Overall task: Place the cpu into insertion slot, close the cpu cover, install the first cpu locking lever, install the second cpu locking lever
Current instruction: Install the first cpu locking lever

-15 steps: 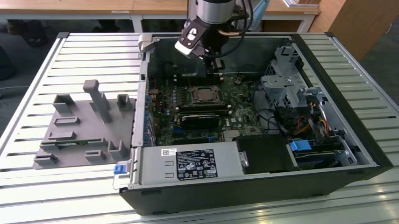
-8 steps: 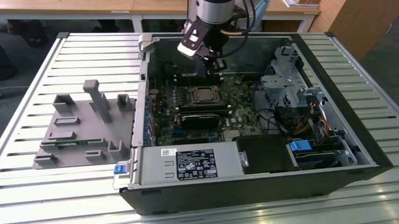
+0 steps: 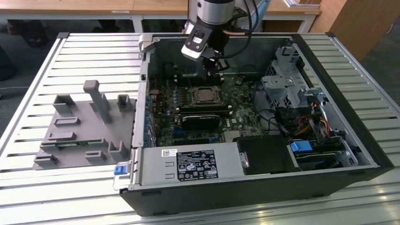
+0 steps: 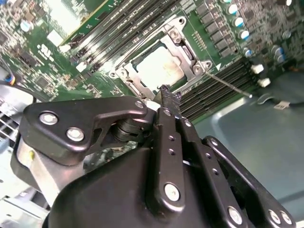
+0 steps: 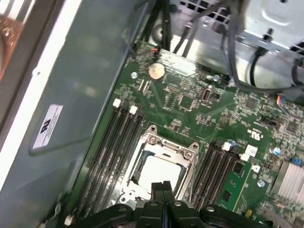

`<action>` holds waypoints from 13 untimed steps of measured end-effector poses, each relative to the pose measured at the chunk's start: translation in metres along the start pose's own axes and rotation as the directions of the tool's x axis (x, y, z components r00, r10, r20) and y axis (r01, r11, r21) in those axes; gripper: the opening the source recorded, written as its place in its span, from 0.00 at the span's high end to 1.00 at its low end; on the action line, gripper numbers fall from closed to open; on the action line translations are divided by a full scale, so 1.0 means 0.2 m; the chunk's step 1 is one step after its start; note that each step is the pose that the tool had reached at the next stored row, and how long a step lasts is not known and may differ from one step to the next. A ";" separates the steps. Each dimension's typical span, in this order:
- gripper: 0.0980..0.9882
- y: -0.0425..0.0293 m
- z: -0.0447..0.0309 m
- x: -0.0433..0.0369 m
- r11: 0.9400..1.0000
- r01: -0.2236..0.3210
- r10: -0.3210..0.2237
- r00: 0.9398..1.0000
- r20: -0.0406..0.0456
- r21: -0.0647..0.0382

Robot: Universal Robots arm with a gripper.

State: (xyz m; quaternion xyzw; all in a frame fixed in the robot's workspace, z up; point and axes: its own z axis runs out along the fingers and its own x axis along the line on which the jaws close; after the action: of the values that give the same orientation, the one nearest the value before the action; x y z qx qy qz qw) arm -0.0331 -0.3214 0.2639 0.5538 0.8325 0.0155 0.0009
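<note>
The cpu [image 3: 203,95] [image 4: 159,67] [image 5: 160,171], a pale silver square, lies in the insertion slot [image 5: 137,172] on the green board. The cpu cover [image 4: 186,46] [image 5: 166,144], a silver frame, lies flat around it. A thin metal lever [image 4: 229,83] sticks out from the socket's corner over the memory slots. My gripper [image 3: 216,69] [image 4: 166,95] [image 5: 163,189] hangs just above the socket's edge. Its two black fingers are pressed together with nothing between them.
Inside the open case, a black expansion card lies in front of the socket, a labelled power supply [image 3: 194,164] at the front and a metal drive cage [image 3: 287,89] with cables at the exterior view's right. A grey fixture plate [image 3: 81,126] rests on the slatted table.
</note>
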 end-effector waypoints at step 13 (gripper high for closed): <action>0.99 0.000 0.008 0.000 0.973 0.228 -0.228 0.974 -0.013 0.014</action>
State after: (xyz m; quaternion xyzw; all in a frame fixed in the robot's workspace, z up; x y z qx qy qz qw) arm -0.0331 -0.3214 0.2623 0.4544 0.8907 0.0118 -0.0063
